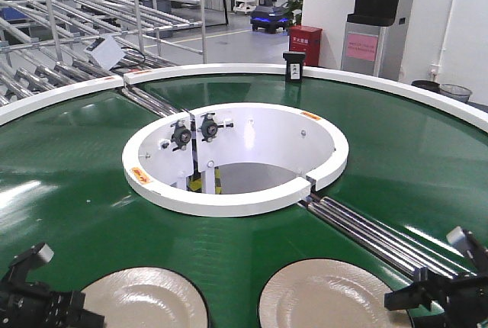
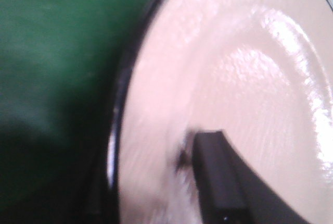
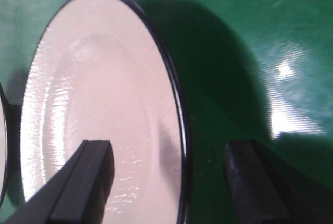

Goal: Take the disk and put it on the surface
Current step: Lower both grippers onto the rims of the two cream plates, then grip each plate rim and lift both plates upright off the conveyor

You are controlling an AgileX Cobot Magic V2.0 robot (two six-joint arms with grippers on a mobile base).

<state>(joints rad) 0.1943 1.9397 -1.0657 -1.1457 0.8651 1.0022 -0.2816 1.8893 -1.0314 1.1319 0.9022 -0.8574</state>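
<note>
At the lower left of the front view, the left gripper sits low over the dark green conveyor belt, at the edge of the left disk. Its wrist view is blurred and shows only 1 black finger over that disk's face, so I cannot tell how wide its jaws stand or whether it grips anything.

Both of the 2 disks lie flat on the belt, side by side near the front edge. Each is a glossy cream plate with a shallow sunken centre and a thin dark rim.

Behind them, mid-belt, stands the white inner ring, with steel rollers running from it toward the lower right.

The right disk lies just left of the right gripper. In the right wrist view the jaws are spread wide and hold nothing: 1 finger hangs over the disk's face and the other over the bare belt, so the dark rim passes between them.
</note>
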